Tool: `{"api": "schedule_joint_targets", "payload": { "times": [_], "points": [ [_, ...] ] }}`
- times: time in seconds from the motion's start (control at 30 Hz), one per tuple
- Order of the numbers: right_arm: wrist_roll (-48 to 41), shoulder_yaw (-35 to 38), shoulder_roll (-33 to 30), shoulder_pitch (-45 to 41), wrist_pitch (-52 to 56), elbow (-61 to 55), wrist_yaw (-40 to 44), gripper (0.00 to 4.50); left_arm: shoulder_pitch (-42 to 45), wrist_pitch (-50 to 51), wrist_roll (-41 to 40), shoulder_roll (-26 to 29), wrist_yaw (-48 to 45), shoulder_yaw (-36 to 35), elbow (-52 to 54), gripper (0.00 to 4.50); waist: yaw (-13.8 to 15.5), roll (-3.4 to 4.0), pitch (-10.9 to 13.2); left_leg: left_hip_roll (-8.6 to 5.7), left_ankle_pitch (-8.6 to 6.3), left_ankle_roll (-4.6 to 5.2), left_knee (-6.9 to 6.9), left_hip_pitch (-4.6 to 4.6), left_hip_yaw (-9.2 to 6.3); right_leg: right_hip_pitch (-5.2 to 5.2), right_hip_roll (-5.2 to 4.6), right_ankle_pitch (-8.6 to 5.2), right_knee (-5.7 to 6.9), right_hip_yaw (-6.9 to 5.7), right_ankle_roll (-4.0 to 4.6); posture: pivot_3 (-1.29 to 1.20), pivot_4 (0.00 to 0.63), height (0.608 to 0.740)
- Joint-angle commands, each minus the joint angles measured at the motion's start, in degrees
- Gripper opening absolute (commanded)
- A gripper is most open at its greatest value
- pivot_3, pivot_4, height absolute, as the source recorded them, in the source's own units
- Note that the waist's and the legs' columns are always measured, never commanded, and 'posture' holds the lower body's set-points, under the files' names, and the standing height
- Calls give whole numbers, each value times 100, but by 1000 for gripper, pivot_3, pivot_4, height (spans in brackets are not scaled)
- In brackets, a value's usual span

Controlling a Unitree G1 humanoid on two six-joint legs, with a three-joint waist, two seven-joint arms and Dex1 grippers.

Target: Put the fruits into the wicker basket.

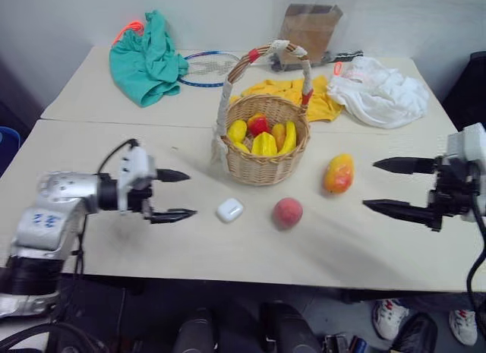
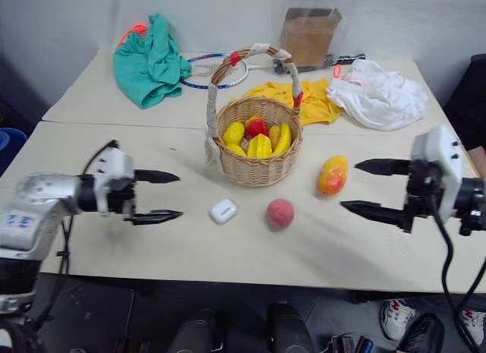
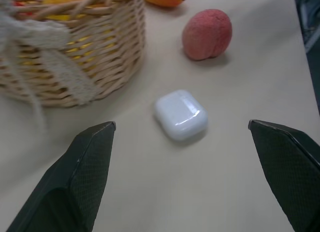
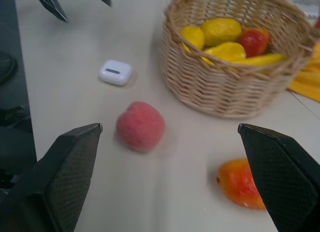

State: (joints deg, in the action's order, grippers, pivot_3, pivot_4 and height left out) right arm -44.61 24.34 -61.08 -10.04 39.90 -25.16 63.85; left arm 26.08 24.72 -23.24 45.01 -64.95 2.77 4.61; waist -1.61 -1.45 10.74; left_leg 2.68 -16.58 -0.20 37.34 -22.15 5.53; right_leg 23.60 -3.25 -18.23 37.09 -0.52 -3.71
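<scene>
The wicker basket (image 1: 264, 144) stands mid-table with yellow and red fruit inside and a tall white-wrapped handle. On the table in front of it lies a pinkish-red peach (image 1: 287, 212), and to its right a yellow-orange mango (image 1: 339, 173). My left gripper (image 1: 182, 194) hovers open at the left, pointing toward a small white case (image 1: 229, 209). At the right my right gripper (image 1: 383, 185) is open too, pointing left toward the mango and peach. Neither holds anything. The right wrist view shows the peach (image 4: 140, 126), the mango (image 4: 243, 184) and the basket (image 4: 225, 87).
Behind the basket lie a yellow cloth (image 1: 292, 91), a teal garment (image 1: 146, 61), a badminton racket (image 1: 203, 68), a white bag (image 1: 377, 91) and a cardboard box (image 1: 310, 30). A seam joins two tables (image 1: 114, 124). A person's shoes (image 1: 391, 316) show below the front edge.
</scene>
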Motion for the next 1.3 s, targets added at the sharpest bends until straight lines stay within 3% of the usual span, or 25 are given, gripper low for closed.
{"api": "schedule_joint_targets", "payload": {
  "times": [0.03, 0.13, 0.3, 0.67, 0.77, 0.9, 0.93, 1.07, 1.2, 1.3],
  "points": [
    [-234, -83, 119, 10, 38, -612, -243, 4500, 95, 306, 274, -312, 437, 397, 273, 4480, 1, 0, 0, 3, 2, -3, 3, 0, 0, 0, 4, 0, 0, 2, 0, 0, 150, 740],
    [-364, -105, 240, 148, 89, -977, -448, 4500, 235, 581, 762, -779, 1183, 718, 142, 4480, 25, -1, 0, 2, 4, -4, 10, -2, -2, 0, 4, 1, 2, 3, -2, 0, 150, 740],
    [-483, 66, 373, 405, 85, -1203, -673, 4500, 308, 1536, 847, -1371, 1938, 794, 233, 4480, 49, -3, 0, 1, 3, 1, 27, -11, -9, -3, 4, 5, 3, 3, -10, 0, 150, 740],
    [-483, -86, 416, 362, -98, -1151, -770, 4500, 183, 1901, 1318, -1449, 2303, 1447, 563, 4480, 38, -3, -1, 1, 3, 0, 32, -8, -9, -5, 4, 5, 8, 5, -9, 0, 150, 740],
    [-430, -224, 411, 261, -176, -1056, -736, 4500, 116, 2073, 1338, -1444, 2349, 1491, 680, 3939, 42, -3, -1, 0, 3, 1, 33, -2, -9, -12, 4, 5, 9, 5, -9, 0, 150, 740],
    [-412, -431, 417, 116, -247, -979, -713, 4500, -31, 2235, 1380, -1331, 2445, 1391, 823, 2726, 21, -3, -1, 1, 3, 1, 33, -1, -9, -12, 4, 4, 9, 6, -9, 0, 150, 740],
    [-398, -497, 416, 65, -271, -945, -688, 4500, -92, 2248, 1390, -1300, 2489, 1322, 850, 2528, 18, -3, -1, 2, 3, 1, 33, -1, -9, -12, 4, 4, 10, 7, -9, 0, 150, 740],
    [-365, -665, 410, -85, -314, -864, -628, 4500, -388, 2465, 1282, -1188, 2688, 815, 1107, 2432, -15, -4, -2, 4, 3, 0, 32, 4, -7, -11, 6, 3, 16, 10, -7, 0, 150, 740],
    [-377, -860, 423, -362, -323, -720, -543, 4500, -1005, 2868, 1072, -1269, 3447, -969, 1219, 2432, -38, -5, -1, 10, 5, -4, 29, 14, -8, -7, 16, 1, 27, 27, -3, 0, 150, 740],
    [-407, -940, 453, -480, -303, -682, -502, 4500, -1357, 2843, 1183, -1228, 3951, -1835, 1034, 2432, -24, -5, -1, 9, 5, -5, 29, 17, -10, -4, 17, 0, 32, 28, -1, 0, 150, 740]
  ]
}}
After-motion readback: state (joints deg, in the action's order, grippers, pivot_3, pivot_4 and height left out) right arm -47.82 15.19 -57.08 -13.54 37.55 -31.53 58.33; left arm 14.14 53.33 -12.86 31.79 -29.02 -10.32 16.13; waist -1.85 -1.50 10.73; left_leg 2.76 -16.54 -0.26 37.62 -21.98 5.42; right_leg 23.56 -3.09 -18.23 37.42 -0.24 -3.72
